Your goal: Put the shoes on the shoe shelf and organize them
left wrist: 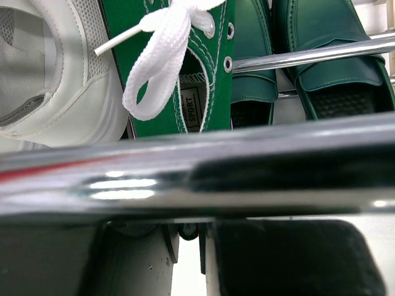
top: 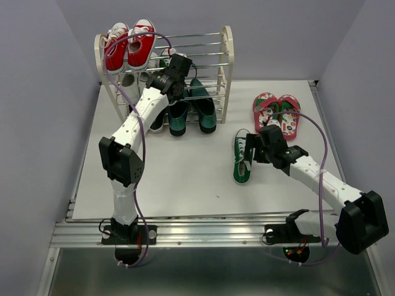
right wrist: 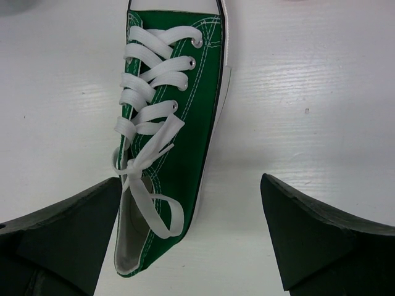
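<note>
The shoe shelf (top: 227,61) stands at the back left. My left gripper (top: 179,66) reaches into its middle tier. In the left wrist view its fingers (left wrist: 139,259) stand close together with a narrow slit between them. A shelf rod (left wrist: 247,179) crosses just above them. Beyond lie a green sneaker (left wrist: 176,74) and two teal loafers (left wrist: 327,55). The loafers (top: 202,110) sit on the bottom tier. The other green sneaker (top: 241,159) lies on the table. My right gripper (top: 252,148) is open over its heel (right wrist: 154,203), not touching. The flip-flops (top: 276,111) lie at the back right.
Red sneakers (top: 131,46) sit on the shelf's top tier. White sneakers (top: 133,77) sit on the middle tier at the left, one also in the left wrist view (left wrist: 55,92). A dark shoe (top: 158,121) rests by the loafers. Grey walls enclose the table.
</note>
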